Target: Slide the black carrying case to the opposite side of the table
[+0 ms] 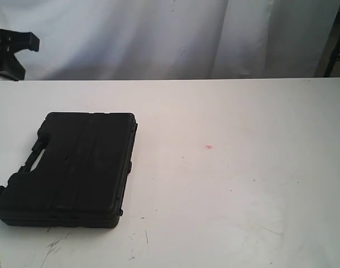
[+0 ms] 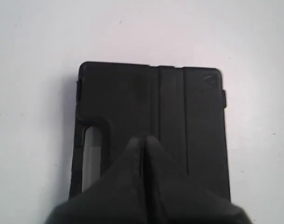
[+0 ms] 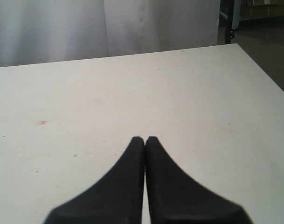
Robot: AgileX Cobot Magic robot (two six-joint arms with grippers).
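The left claw (image 2: 142,139) is closed with nothing in it, its two black fingers pressed tip to tip. It hangs over the ribbed lid of the black carrying case (image 2: 151,107), beside the handle cutout (image 2: 91,154). The right claw (image 3: 145,138) is closed and empty too, and is poised over bare white surface (image 3: 202,93) well apart from the case.

In the exterior view the case (image 1: 75,167) lies flat, lid up, on the left part of the surface (image 1: 242,195) near the front edge, with its handle side facing left. A small red dot (image 1: 208,147) marks the surface to its right, and dark scuffs (image 1: 52,248) show just in front of it. A white curtain (image 1: 158,33) hangs behind.
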